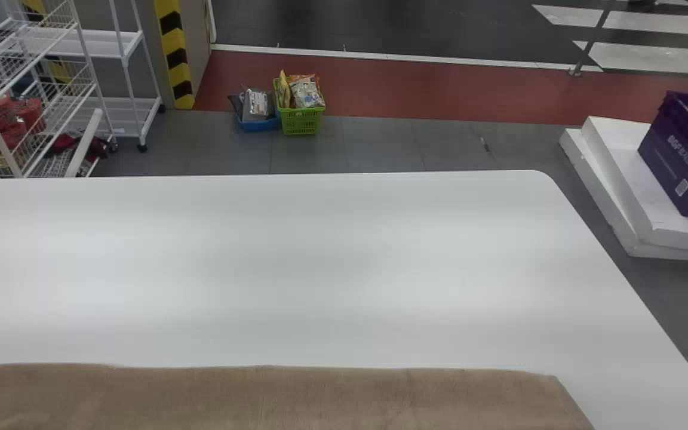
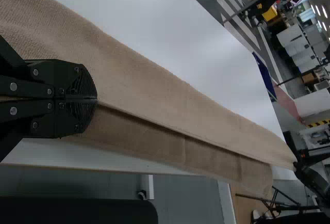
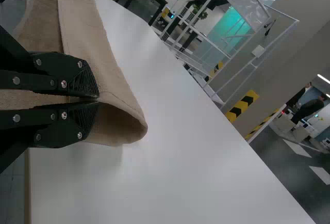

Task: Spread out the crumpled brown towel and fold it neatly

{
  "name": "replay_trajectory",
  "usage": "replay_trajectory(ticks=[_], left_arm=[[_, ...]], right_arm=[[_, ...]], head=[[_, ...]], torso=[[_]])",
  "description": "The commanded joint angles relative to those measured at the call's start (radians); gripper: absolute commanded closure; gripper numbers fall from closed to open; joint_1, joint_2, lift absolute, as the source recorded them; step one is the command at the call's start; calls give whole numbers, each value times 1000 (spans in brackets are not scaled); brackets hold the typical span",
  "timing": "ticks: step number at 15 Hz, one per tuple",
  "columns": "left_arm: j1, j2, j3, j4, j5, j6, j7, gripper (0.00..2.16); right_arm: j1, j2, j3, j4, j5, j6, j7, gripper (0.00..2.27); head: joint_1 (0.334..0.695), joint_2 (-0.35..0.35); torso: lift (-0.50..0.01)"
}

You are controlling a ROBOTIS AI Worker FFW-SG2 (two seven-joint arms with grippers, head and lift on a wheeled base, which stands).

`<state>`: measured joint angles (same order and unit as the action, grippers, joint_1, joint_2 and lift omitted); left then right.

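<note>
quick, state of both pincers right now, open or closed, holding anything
Left pincer: closed, holding the edge of the towel.
Right pincer: closed, holding the towel's edge near its end.

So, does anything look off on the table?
The towel looks unevenly folded: its lower layer juts past the edge of the upper layer, though it may just be mid-fold. Nothing else stands out.

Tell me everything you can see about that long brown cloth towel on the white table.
The brown cloth towel looks soft and finely textured. It lies along the near side of the white table, doubled lengthwise into a long strip. The black left gripper and black right gripper pinch its edge; by the right one, its end curls into an open loop.
</note>
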<state>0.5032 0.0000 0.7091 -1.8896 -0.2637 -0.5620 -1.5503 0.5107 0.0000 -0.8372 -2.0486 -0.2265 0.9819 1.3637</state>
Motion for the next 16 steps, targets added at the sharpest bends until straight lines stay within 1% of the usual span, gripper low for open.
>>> replay_trajectory(ticks=[1,5,9,10,13,14,15,16], left_arm=[[0,-3,1,1,0,0,1,1693],[0,-3,3,3,1,-3,-1,1693],[0,-3,3,9,0,-3,1,1690],[0,-3,3,11,0,-6,1,1693],[-2,-3,3,18,0,-9,1,1693],[-3,-3,3,21,0,-9,1,1690],[-5,-3,3,23,5,-9,1,1440],[-3,-3,3,24,15,-9,-1,961]], right_arm=[[11,1,-6,-10,1,-7,3,1025],[23,1,-22,-35,-1,-1,3,1025],[26,1,-42,-47,-31,33,3,1025],[28,1,-34,-47,-19,21,3,1025],[52,1,4,-38,65,-81,3,1021],[55,1,20,-38,93,-105,3,950],[57,1,26,-38,110,-117,3,427],[58,1,29,-36,113,-127,3,188]], head=[[695,-126],[695,-140],[695,-147],[695,-148],[695,-150],[695,-150],[695,-150],[695,-149]], torso=[[-128],[-128],[-128],[-128],[-128],[-128],[-128],[-128]])
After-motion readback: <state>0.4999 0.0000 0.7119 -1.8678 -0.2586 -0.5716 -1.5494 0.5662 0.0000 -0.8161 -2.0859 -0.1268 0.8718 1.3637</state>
